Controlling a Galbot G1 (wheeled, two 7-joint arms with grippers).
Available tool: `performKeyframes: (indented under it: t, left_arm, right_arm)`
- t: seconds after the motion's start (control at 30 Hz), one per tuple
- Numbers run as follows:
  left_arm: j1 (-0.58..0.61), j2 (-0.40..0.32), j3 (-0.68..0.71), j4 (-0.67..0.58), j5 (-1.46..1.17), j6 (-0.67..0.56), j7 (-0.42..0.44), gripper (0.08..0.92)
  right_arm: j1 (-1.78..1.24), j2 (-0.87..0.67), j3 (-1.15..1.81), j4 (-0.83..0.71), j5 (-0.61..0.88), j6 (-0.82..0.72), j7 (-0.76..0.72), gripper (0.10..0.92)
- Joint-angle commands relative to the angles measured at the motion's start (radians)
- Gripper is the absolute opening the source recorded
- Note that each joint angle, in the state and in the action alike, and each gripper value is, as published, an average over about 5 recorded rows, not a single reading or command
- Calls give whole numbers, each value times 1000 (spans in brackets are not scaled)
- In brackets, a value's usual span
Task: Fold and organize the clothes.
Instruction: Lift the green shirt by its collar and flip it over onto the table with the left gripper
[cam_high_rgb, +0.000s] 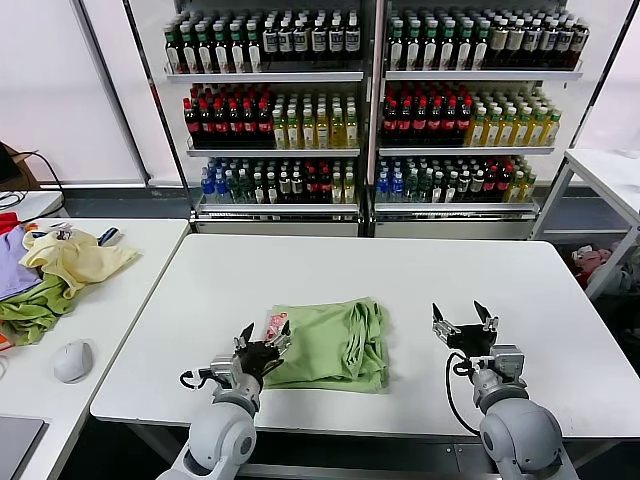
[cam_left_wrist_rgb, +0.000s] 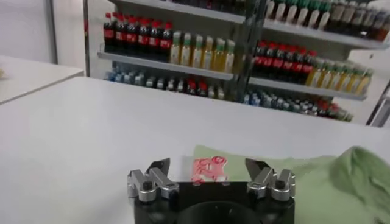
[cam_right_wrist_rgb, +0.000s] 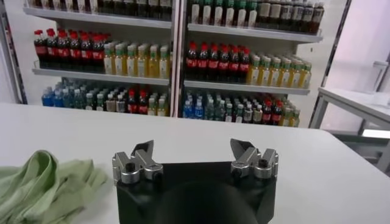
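The light green polo shirt (cam_high_rgb: 330, 345) lay folded into a compact block on the white table (cam_high_rgb: 420, 280), a little toward seven o'clock from the table's middle. Its red-and-white chest print (cam_high_rgb: 275, 323) peeked out at the nine-o'clock edge of the bundle, and the bunched folds ran down the three-o'clock side.

The left gripper (cam_high_rgb: 262, 347) sat just beside the shirt's eight-o'clock corner. Its jaws were spread and held nothing; in the left wrist view the print showed through the gap between the fingers (cam_left_wrist_rgb: 159, 168), with no cloth pinched. It probably sat so close because that corner was where a fold ended or the next tuck would start.

The right gripper (cam_high_rgb: 465, 320) hovered at three o'clock of the shirt, apart from it, released and empty. That side's folds looked loose, so it seemed placed to steady or square them.

On the side table (cam_high_rgb: 130, 290) at nine o'clock lay a pale yellow garment (cam_high_rgb: 75, 258) and a darker green cloth (cam_high_rgb: 35, 300).
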Motion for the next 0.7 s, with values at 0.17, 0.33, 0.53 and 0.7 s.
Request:
performKeyframes:
  t: [0.17,0.33,0.53,0.7]
  left_arm:
    - [12,-13,28,95,99,13,-4,577]
    - [16,-19,40,111,108,7,20,447]
    - [22,-29,13,94,-9,-2,34,265]
    - [34,-26,-53,36,-161,-36,53,132]
  right_arm:
    - [11,-5,-3,-5,2,-2,0,823]
    - [20,-5,-9,-4,3,-4,1,823]
    - [25,-11,-12,-4,9,-5,0,823]
    - [33,-15,-18,-5,17,-5,1,823]
